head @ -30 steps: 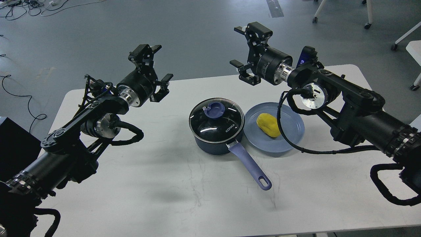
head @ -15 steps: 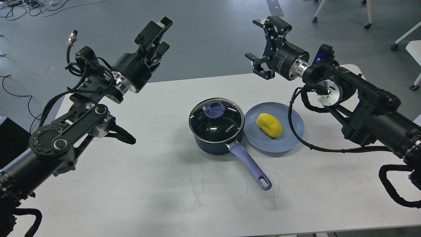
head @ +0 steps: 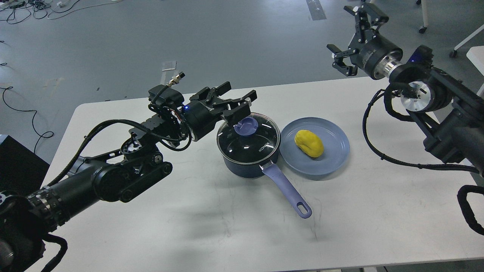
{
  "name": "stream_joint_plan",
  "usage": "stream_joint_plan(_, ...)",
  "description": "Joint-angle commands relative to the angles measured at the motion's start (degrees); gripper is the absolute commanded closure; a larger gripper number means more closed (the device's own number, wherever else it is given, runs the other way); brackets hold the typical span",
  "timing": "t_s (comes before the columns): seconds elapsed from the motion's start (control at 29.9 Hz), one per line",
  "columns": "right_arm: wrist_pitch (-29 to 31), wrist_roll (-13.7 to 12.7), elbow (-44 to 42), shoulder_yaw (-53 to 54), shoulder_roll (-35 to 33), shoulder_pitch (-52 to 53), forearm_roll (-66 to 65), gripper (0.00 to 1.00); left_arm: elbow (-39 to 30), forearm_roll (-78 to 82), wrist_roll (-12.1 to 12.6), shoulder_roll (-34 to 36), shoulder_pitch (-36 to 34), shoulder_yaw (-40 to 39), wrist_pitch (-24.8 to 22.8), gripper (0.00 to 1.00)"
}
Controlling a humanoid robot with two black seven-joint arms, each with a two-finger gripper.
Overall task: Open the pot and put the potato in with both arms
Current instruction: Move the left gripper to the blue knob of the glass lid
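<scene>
Pot (head: 249, 151) mid-table, lidded, beside plate (head: 332, 158)

Glossy glass lid (head: 249, 136); matt white table (head: 189, 211)

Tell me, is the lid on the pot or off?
On. The glass lid sits flat on the pot, its blue knob on top. The open left gripper is beside the knob, not gripping it.

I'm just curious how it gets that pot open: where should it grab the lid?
By the blue knob in the middle of the glass lid, coming from above. It is the only raised part; the left claw is open beside it.
</scene>
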Motion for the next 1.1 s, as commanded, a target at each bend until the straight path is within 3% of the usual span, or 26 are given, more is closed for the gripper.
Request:
stream_joint_plan(0.0, 0.02, -0.62, -2.13, 0.41, -2.61, -0.21, 3.05, 0.00, 0.47, 3.14, -0.11, -1.14, -0.14, 0.28, 0.12, 0.02)
stream_joint_plan(0.4, -0.16, -0.63, -2.92, 0.59, -3.84, -1.09, 3.85, 0.00, 4.51, 10.09, -1.52, -3.95, 0.83, 1.07, 1.87, 0.02)
stream_joint_plan(0.63, -0.25, -0.63, -2.92, 0.68, -3.84, -1.09, 3.85, 0.00, 6.10, 10.09, -2.66, -4.04, 0.92, 7.66, 4.77, 0.02)
stream_joint_plan(1.07, -0.25, -0.27, -2.92, 0.85, -4.99, -1.09, 5.08, 0.00, 9.34, 10.00, -2.66, -5.01, 0.83, 7.93, 6.35, 0.02)
